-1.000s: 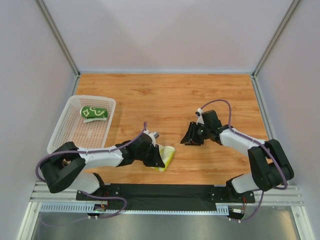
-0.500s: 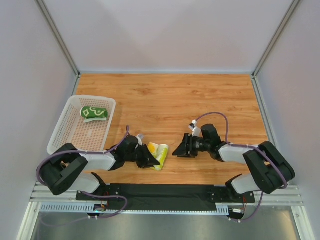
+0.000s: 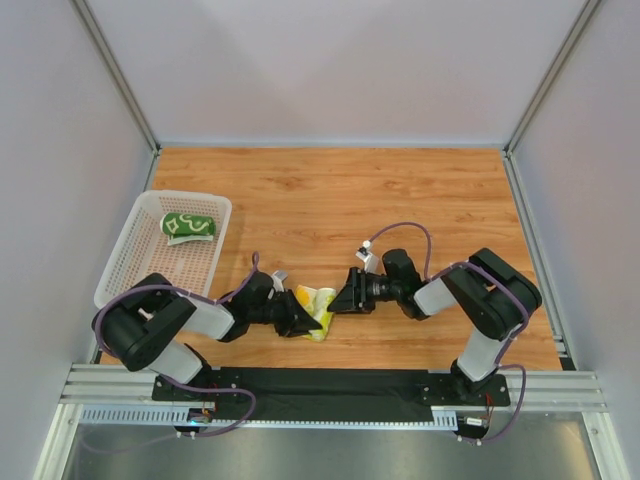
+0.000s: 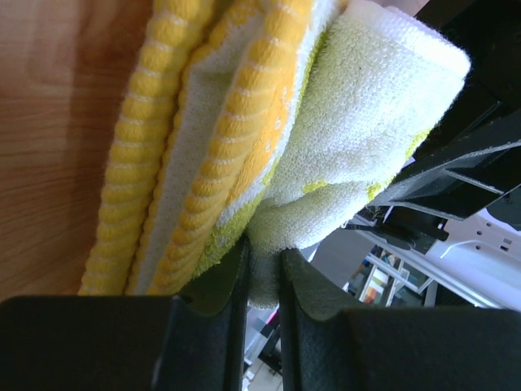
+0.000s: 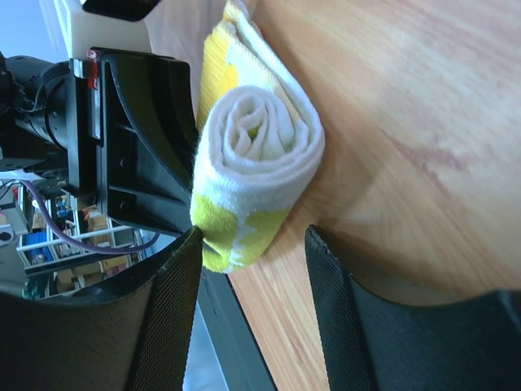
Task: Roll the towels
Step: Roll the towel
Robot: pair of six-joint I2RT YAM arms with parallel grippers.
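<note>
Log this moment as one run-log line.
task: roll towels | left gripper: shut on yellow towel | right gripper: open, facing its rolled end | green rolled towel: in white basket

The surface (image 3: 400,190) is a board of warm orange-brown wood grain, filling the middle of the top view between pale walls. A white mesh basket (image 3: 160,265) sits on it at the left edge of the frame, set at a slight slant. A yellow and white towel (image 3: 322,303) lies on the wood in the lower centre, well apart from the basket and near the board's lower edge. It is rolled: the right wrist view shows its spiral end, and the roll's side rests on the wood. The left wrist view shows its ribbed yellow stripes against the grain.
</note>
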